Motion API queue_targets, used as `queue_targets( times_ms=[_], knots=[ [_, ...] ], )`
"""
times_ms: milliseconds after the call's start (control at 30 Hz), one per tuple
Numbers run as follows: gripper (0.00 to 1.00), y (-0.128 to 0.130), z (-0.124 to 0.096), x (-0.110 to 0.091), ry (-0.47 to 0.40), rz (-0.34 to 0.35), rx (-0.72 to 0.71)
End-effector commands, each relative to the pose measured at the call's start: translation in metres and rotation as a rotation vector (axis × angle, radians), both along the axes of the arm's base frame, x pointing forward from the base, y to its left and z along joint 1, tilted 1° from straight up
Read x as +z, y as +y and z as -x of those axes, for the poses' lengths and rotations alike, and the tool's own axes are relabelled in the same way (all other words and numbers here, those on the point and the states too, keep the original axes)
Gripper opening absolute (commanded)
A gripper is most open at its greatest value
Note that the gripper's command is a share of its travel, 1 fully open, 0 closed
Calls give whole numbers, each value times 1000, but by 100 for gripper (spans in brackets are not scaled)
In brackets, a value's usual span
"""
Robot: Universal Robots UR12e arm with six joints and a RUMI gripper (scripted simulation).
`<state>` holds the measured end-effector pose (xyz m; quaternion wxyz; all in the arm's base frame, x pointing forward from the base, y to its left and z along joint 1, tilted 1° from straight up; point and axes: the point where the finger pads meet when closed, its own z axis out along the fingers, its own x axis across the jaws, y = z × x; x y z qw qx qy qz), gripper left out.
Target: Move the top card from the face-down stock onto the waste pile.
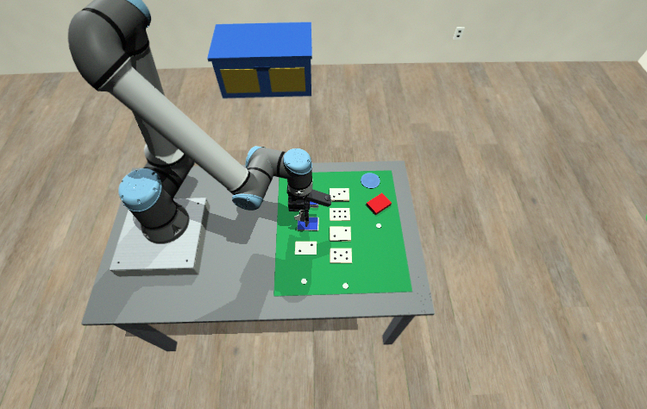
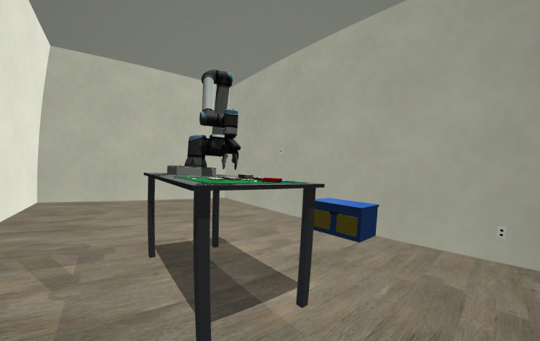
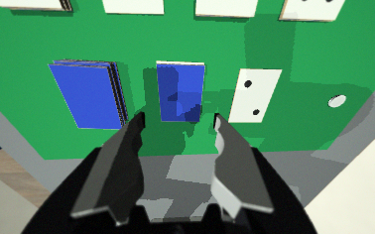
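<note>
In the wrist view the face-down stock [image 3: 86, 94], a blue-backed stack, lies at the left on the green mat [image 3: 288, 55]. Beside it lies a single blue-backed card [image 3: 180, 91] with a white edge showing along its far side, as if it rests on a white card. A face-up card with two pips [image 3: 254, 95] lies to its right. My gripper [image 3: 180, 113] is open and empty; its fingertips stand apart from the single blue card and above its near end. From the top view the gripper [image 1: 304, 219] hangs over that card [image 1: 310, 223] and hides the stock.
A column of several face-up cards [image 1: 340, 223] lies further out on the mat. A red block [image 1: 378, 203], a blue disc [image 1: 369, 179] and small white discs [image 1: 378, 225] also lie there. The robot base [image 1: 155, 223] stands at the table's left.
</note>
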<state>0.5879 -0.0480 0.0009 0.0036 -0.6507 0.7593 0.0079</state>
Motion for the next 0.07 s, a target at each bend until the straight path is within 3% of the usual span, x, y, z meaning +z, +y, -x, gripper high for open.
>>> queue_targets(
  times_ms=[0,33],
  knots=[
    [50,-1,0,25,0,0,0],
    [50,-1,0,30,0,0,0]
  ],
)
